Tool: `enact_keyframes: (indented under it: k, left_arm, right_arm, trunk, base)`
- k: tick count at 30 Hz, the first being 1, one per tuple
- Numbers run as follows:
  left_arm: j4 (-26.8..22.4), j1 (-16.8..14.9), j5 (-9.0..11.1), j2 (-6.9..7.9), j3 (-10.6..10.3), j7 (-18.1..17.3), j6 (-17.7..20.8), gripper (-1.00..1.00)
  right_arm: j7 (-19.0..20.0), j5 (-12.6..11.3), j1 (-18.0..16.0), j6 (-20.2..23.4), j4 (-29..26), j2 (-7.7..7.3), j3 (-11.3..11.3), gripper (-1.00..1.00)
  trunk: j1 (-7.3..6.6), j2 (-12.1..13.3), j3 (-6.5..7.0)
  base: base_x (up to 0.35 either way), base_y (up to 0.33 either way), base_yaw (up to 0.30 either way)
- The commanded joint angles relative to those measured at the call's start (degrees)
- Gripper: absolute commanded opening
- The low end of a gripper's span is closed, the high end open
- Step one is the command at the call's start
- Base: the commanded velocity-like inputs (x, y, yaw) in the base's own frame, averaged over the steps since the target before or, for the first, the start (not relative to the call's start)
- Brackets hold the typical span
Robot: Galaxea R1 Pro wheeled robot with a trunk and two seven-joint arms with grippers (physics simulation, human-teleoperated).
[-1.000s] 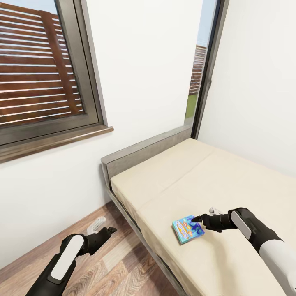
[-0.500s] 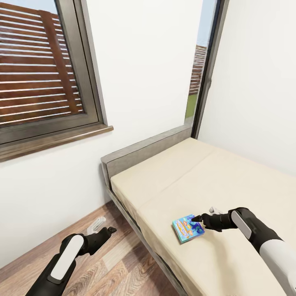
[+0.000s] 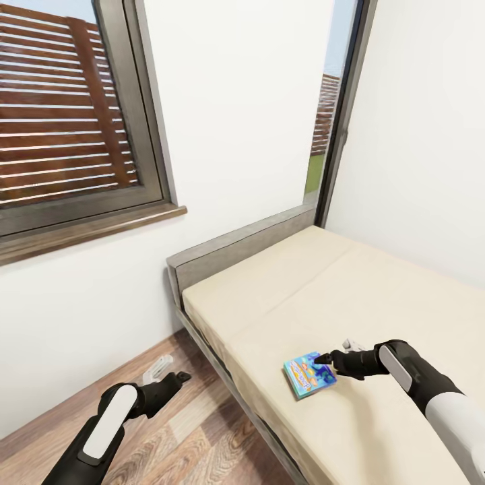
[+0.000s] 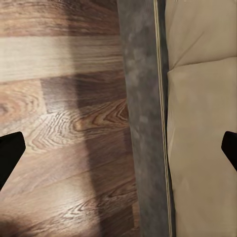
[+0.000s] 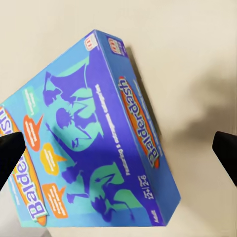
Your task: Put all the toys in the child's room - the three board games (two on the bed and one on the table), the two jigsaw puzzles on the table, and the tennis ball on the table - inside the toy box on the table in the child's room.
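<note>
A light-blue cartoon board game (image 3: 309, 374) lies flat on the beige bed (image 3: 316, 289), close to the mattress's near edge. My right gripper (image 3: 335, 352) hovers just beside and above the box's far side, open, with its dark fingertip at the box's corner. In the right wrist view the board game (image 5: 94, 138) sits below the right gripper (image 5: 118, 153), whose tips stand wide apart at either edge. My left gripper (image 3: 168, 372) hangs open over the wood floor beside the bed; in its wrist view the left gripper (image 4: 118, 148) spans the grey bed frame (image 4: 143, 118).
The grey padded headboard (image 3: 229, 246) meets the white wall to the right of a large dark-framed window (image 3: 74, 135). A narrow tall window (image 3: 330, 114) stands in the corner behind the bed. Wood-plank floor (image 3: 188, 438) runs along the bed's left side.
</note>
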Motion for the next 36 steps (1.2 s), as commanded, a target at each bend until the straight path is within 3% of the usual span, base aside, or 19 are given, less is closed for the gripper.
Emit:
enact_keyframes:
  k: [1, 24, 36]
  left_arm:
    - [-0.06, -0.06, 0.59, 0.04, -0.15, 0.57, -0.03, 1.0]
    - [-0.06, 0.74, 0.31, 0.03, -0.57, 0.32, -0.54, 1.0]
    - [0.02, 1.61, 0.08, 0.04, -0.59, 0.38, -0.66, 1.0]
  right_arm:
    - [0.34, -0.33, 0.04, 0.08, 0.03, -0.01, 0.32, 1.0]
    - [0.43, -0.39, 0.04, 0.24, 0.03, 0.04, 0.4, 1.0]
    - [0.43, -0.42, 0.04, 0.35, -0.01, -0.02, 0.4, 1.0]
  trunk:
    - [0.0, -0.02, -0.07]
    - [0.0, -0.02, -0.07]
    - [0.0, -0.02, -0.07]
  base:
    - [0.0, 0.0, 0.129]
    - [0.0, 0.0, 0.243]
    - [0.0, 0.0, 0.087]
